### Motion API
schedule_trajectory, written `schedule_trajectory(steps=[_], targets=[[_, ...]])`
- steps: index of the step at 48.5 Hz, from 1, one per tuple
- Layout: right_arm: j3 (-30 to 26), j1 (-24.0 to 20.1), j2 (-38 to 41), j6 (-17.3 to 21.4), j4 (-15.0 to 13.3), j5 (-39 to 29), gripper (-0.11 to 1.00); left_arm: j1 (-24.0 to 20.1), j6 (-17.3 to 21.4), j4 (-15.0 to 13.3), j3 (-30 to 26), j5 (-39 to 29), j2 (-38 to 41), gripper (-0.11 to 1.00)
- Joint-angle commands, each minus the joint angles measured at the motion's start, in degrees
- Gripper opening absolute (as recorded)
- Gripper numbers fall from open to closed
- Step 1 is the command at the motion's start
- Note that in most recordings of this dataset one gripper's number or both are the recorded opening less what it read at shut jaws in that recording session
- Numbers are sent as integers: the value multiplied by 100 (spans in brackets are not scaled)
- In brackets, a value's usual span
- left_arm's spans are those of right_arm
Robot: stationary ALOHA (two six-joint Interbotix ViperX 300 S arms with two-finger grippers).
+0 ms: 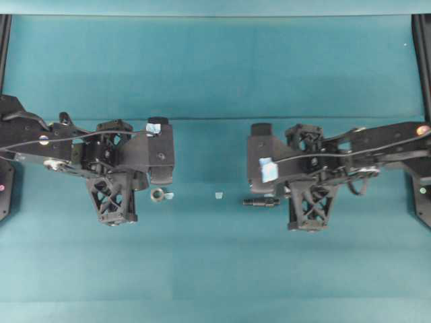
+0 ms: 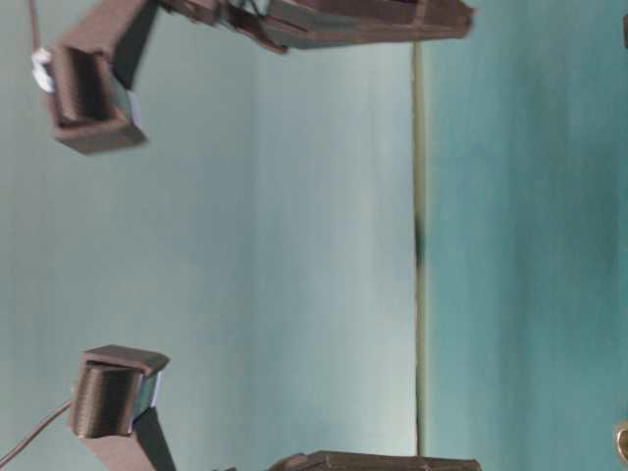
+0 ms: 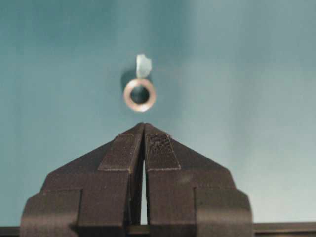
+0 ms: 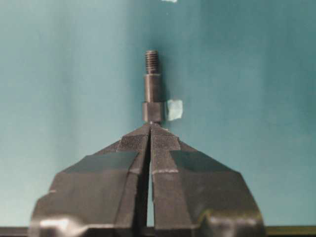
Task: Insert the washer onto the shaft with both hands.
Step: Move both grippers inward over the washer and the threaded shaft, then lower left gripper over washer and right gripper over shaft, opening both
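Black open-frame left tool [image 3: 144, 129] and right tool [image 4: 149, 129], both closed and empty, approach; next, each must open over silvery metal washer [image 3: 139, 95] and dark stepped shaft [image 4: 152, 94].

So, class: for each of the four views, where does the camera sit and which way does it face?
Overhead: looks straight down on both arms, washer and shaft.
Table-level: low, sideways; blurred arm parts and part of the washer against the teal surface.
Left wrist: behind the shut left claw, facing the washer.
Right wrist: behind the shut right claw, facing the shaft.
Shared: overhead view shows both parts, each wrist view only one.
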State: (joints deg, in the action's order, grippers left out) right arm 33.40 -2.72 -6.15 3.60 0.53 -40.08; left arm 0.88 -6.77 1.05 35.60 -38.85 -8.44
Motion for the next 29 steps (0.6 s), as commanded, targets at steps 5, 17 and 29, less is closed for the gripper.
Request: schedule_trajectory(steps=[5,17,29], targets=[[-79,-26,123,0,0,62,-9,70,105,18,-88,-9,-18,2],[-70,-26,176,-62,-62,316,1,105,334,18,-70,-9,62,2],[35,-26,185,0,-211,387,58,26,325,18,-79,35,97,11]])
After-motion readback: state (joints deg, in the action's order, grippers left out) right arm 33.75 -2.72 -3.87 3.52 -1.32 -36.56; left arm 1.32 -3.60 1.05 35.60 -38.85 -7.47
